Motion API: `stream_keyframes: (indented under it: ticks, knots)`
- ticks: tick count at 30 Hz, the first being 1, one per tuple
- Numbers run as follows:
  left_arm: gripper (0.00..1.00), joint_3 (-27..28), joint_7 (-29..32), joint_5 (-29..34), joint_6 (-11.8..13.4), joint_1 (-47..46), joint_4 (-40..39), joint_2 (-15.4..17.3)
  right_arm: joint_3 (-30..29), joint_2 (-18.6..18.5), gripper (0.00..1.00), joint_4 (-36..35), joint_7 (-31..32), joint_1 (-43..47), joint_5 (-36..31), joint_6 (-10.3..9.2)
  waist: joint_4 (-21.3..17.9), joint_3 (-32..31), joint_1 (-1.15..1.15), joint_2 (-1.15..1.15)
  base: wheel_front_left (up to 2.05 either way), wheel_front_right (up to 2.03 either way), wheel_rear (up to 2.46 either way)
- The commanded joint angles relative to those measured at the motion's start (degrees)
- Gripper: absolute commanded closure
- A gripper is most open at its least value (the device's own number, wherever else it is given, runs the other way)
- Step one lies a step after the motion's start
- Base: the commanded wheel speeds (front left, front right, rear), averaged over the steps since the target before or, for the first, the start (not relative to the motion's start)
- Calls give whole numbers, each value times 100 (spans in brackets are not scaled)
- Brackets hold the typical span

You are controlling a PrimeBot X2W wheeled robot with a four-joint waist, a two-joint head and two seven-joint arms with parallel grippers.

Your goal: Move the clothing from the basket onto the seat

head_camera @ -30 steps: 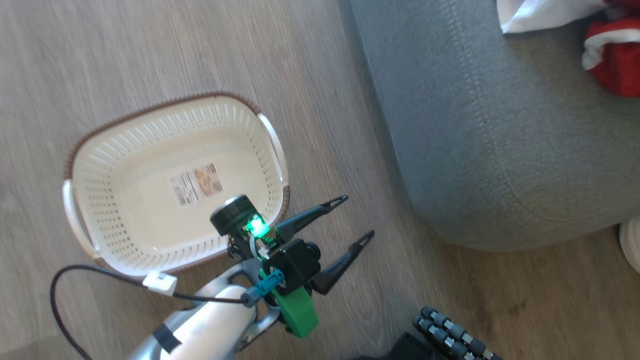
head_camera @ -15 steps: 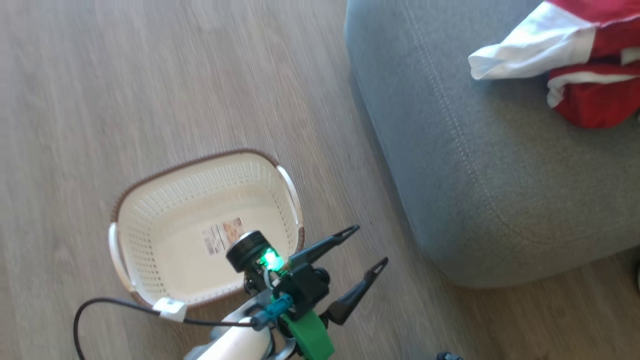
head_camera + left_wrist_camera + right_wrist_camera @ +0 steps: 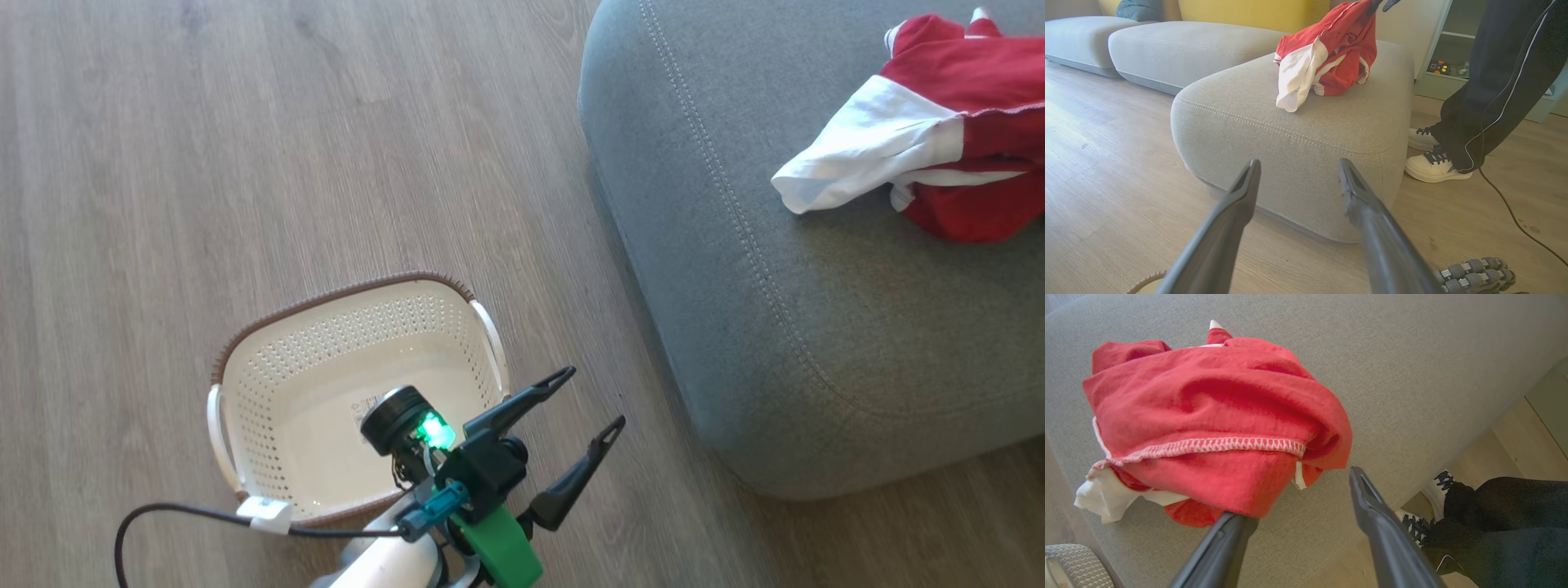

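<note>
The clothing lies as a red and white heap on the grey seat, near its far right. In the right wrist view my right gripper hangs open just above the seat. The red clothing is draped over the tip of its left finger, and nothing is between the fingers. From the left wrist view the clothing peaks up toward the right gripper. The cream basket stands on the floor with nothing in it. My left gripper is open beside its right handle, pointing at the seat.
A person's dark-trousered legs and white shoes stand by the seat's far side, also seen in the right wrist view. A thin cable runs over the wooden floor. More sofa sections lie behind.
The head camera has shifted, bringing more of the seat and the clothing into view. My left gripper stays open beside the basket's handle.
</note>
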Motion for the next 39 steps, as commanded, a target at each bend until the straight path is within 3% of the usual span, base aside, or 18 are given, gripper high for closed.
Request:
stream_keyframes:
  ticks: [1, 5, 8, 12, 18, 28, 39]
  knots:
    - [0, 219, -28, 10, -7, -17, -219, -73, 114, 21, 0, -232, 84, 40, 166, -1, 11, -21, 1, 0, 0, 0, 0]
    - [0, 274, -28, 15, -7, 31, -217, -76, 718, 31, 0, -772, 377, 402, 824, -1, 14, -86, 1, 0, 0, 0, 0]
    - [0, 278, -28, 13, -7, 76, -209, -88, 1033, -6, 0, -1492, 593, 820, 1791, -1, 25, -162, 1, 0, 0, 0, 0]
    - [0, 298, -28, 15, -7, 130, -217, -109, 1449, -362, 0, -2593, 909, 1457, 2963, -1, 42, -252, 1, 0, 0, 0, 0]
    - [0, 312, -28, -14, -7, 231, -229, -153, 1782, -823, 0, -3829, 587, 2073, 4058, -1, 146, -474, 1, 0, 0, 0, 0]
    - [0, 663, -28, -38, -7, 459, -304, -255, 2227, -1139, 0, -4997, -996, 2441, 4656, -1, 527, -835, 1, 0, 0, 0, 0]
    - [0, 1609, -28, -82, -7, 527, -474, -372, 2593, -1039, 0, -5991, -3844, 3410, 4893, -1, 1373, -950, 1, 0, 0, 0, 0]
